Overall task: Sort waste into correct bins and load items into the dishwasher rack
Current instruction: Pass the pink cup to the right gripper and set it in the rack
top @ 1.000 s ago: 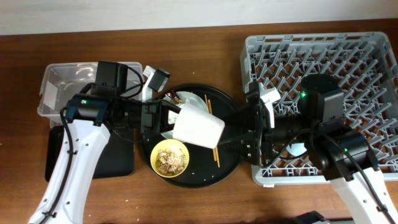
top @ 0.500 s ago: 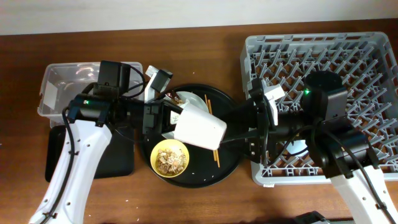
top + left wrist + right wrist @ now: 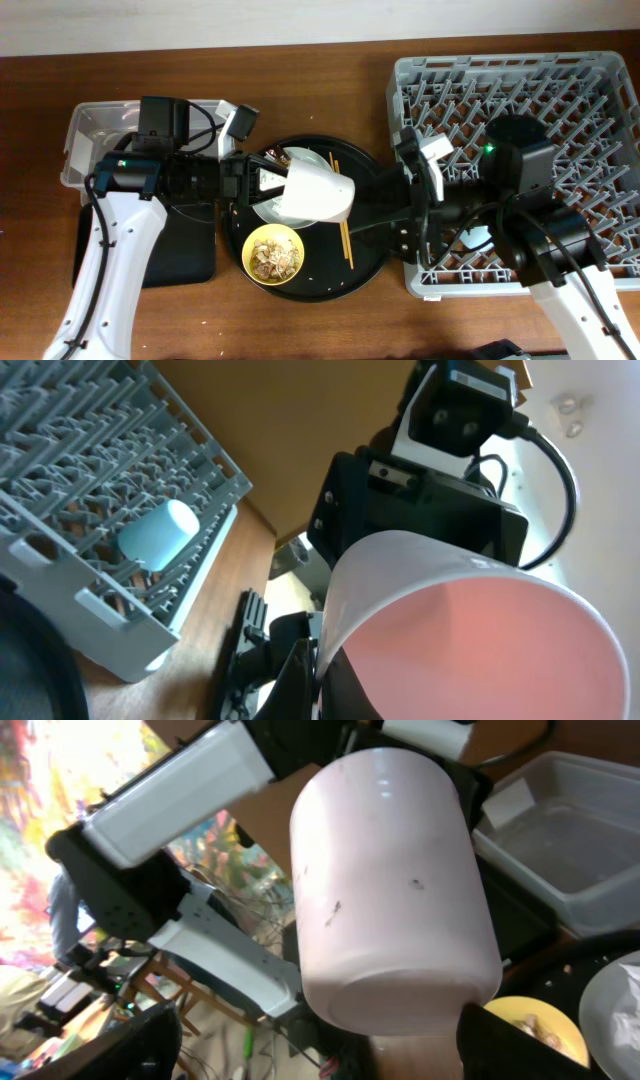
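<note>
Got the small pink cup (image 3: 318, 195) pinched at the rim in the left gripper (image 3: 268, 188), hanging on its side above the round black tray (image 3: 330, 285). Lies left-to-right, mouth toward the left wrist, base aimed straight at the right gripper (image 3: 370, 200). Spread wide over there, just beside the base, not touching as far as can be told. Looks like a handoff toward the dishwasher rack (image 3: 560, 90) farther right. Can't really make out the left fingertips behind the cup wall.
</note>
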`<act>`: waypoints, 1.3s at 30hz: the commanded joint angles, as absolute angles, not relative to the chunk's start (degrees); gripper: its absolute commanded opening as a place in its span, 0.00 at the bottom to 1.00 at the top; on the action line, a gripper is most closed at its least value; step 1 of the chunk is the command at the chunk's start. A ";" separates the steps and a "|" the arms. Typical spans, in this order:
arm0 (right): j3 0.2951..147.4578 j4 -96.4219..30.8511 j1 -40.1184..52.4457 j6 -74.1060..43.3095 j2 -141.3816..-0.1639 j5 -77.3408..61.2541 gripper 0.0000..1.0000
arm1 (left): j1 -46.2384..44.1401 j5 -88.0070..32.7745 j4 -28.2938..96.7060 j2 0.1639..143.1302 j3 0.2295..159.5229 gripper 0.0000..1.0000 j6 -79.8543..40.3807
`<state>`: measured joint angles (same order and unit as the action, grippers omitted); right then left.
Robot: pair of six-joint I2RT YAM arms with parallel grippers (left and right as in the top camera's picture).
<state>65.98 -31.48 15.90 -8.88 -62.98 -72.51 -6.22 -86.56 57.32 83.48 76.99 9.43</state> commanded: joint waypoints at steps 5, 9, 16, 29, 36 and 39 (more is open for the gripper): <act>66.43 -28.86 19.22 -9.43 -64.99 -65.36 0.82 | -7.90 -87.26 57.54 83.55 77.36 0.00 9.76; 66.43 -32.93 17.12 -9.91 -64.99 -61.82 0.88 | -7.03 -87.31 57.63 83.55 77.36 0.00 9.72; 66.43 -30.85 10.39 -6.90 -64.99 -75.24 0.88 | -6.55 -89.58 57.71 83.55 77.36 0.00 9.54; 66.43 -26.50 20.93 -8.97 -67.57 -67.46 0.72 | -9.28 -87.13 57.67 83.55 77.36 0.00 9.56; 66.43 -27.99 17.74 -9.98 -65.30 -67.44 0.53 | -9.28 -78.17 57.98 83.55 77.36 0.66 9.50; 66.43 -34.26 9.63 -9.98 -62.57 -67.18 0.51 | -9.26 -66.54 60.07 83.55 77.36 0.99 8.58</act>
